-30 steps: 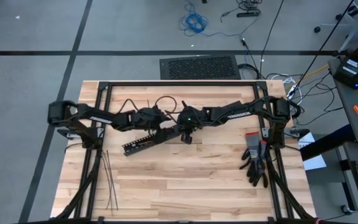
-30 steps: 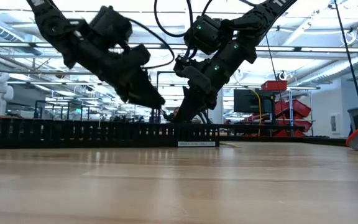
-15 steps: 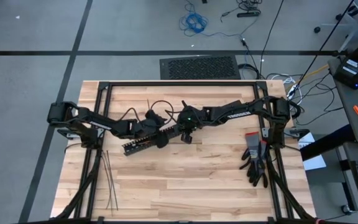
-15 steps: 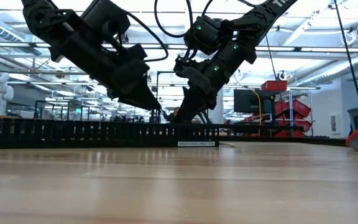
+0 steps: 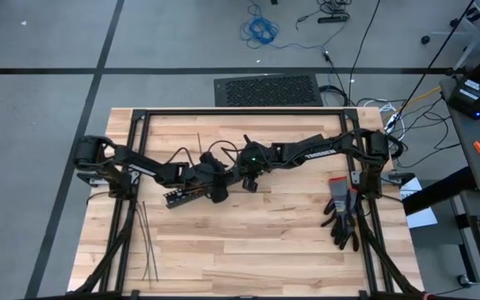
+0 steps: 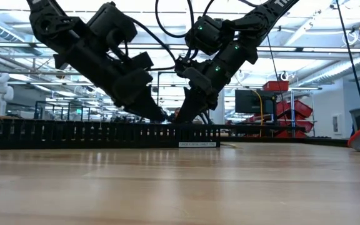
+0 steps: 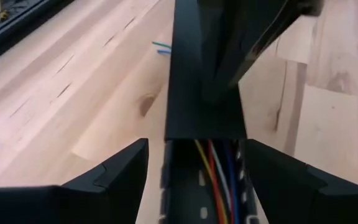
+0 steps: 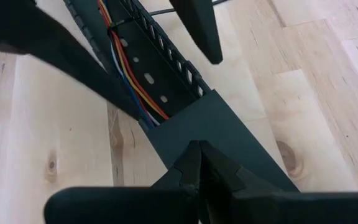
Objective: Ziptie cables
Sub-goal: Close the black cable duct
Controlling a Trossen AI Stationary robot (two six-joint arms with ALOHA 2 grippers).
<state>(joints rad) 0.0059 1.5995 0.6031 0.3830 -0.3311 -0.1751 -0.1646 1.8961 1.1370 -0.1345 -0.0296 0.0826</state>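
The cables (image 8: 128, 67) are red, yellow, blue and white wires lying inside a long black slotted duct (image 5: 188, 192) that lies flat on the table's middle. A dark cover (image 7: 202, 74) closes the duct's right end. My left gripper (image 7: 197, 180) is open and low over the duct, one finger on each side of it; I cannot tell whether they touch. My right gripper (image 8: 197, 163) is shut at the covered end. Several zipties (image 5: 145, 242) lie flat near the left front edge. My right gripper has its shut fingertips (image 8: 194, 158) on top of the duct's dark covered end (image 8: 213, 124). It comes from above, slanting down from the table's right side. The duct lies flat on the table under it.
A pair of black gloves (image 5: 342, 212) lies near the right edge. One more thin dark strip (image 5: 198, 140) lies toward the far side. The black frame rails (image 5: 240, 111) run along the table's far, left and right sides. Bare wood lies at the front.
My left gripper has gone toward the table's near edge and a little down, turning as it went, and now stands over the duct with a finger on each side. The duct and my right gripper have kept still.
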